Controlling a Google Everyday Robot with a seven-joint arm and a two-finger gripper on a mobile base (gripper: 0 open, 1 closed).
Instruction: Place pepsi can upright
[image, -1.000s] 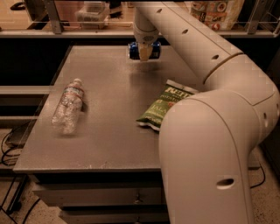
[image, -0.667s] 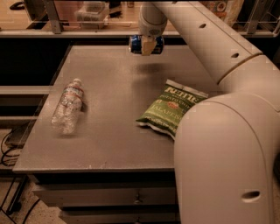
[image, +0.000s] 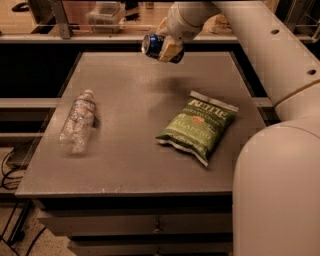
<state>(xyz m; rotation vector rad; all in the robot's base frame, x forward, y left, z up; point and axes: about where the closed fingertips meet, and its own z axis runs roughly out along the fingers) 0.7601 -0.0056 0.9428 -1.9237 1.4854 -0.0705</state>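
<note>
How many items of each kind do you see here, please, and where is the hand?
Cans: 1, the pepsi can, held sideways in the hand above the table's far side.
Bottles: 1, water bottle, lying down.
Bags: 1, green chip bag.
Total: 3

- It seemed a robot test lab: grey worktop (image: 135, 105) on drawers (image: 125, 226), cables (image: 9, 167) on the floor.
- The end effector (image: 166, 48) gripped the pepsi can (image: 151, 45) above the worktop's far edge.

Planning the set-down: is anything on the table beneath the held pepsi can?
Nothing visible is. The gripper holds the pepsi can tilted on its side above the far part of the table, where the surface looks bare. The Kettle jalapeño chip bag lies nearer on the view's right, the water bottle on its left.
</note>
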